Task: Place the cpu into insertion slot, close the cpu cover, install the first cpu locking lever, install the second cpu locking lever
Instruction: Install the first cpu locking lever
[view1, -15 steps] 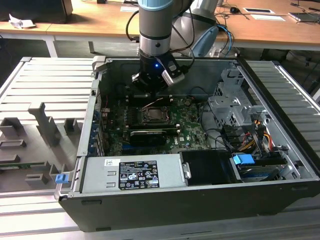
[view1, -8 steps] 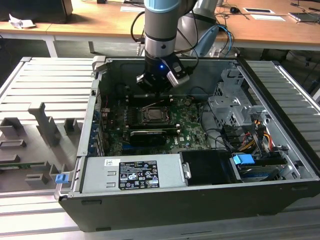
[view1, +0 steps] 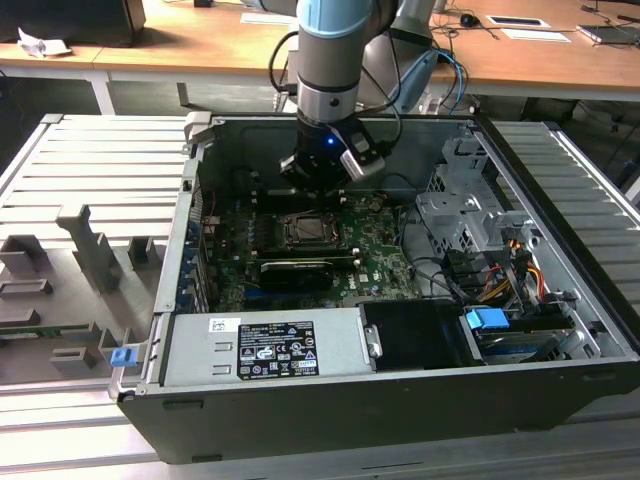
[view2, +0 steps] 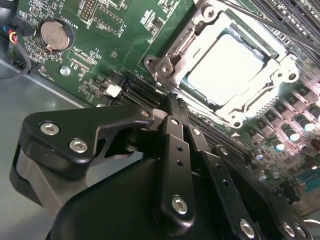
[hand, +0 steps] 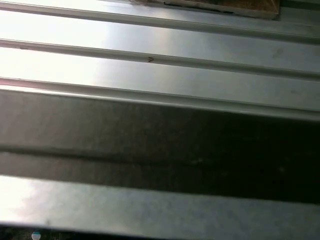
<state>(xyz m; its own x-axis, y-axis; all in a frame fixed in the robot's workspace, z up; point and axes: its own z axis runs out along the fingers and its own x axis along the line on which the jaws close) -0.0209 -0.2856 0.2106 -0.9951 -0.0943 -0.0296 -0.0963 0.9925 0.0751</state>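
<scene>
In the second wrist view the cpu (view2: 225, 62), bright silvery and square, lies in the socket on the green motherboard (view2: 125, 30). The cpu cover (view2: 257, 97), a metal frame with a square window, lies flat around it. My gripper (view2: 172, 102) has its black fingers pressed together with nothing between them, the tips just beside the socket's edge. In the exterior view the gripper (view1: 318, 185) hangs inside the open computer case, over the far side of the socket (view1: 308, 232). I cannot make out how the locking levers stand.
The case walls (view1: 190, 240) enclose the board. A grey power supply (view1: 265, 345) sits at the front, a drive cage (view1: 460, 215) and cables (view1: 500, 285) on the exterior view's right. A coin battery (view2: 55, 34) sits on the board. A ribbed metal table (hand: 160, 45) surrounds the case.
</scene>
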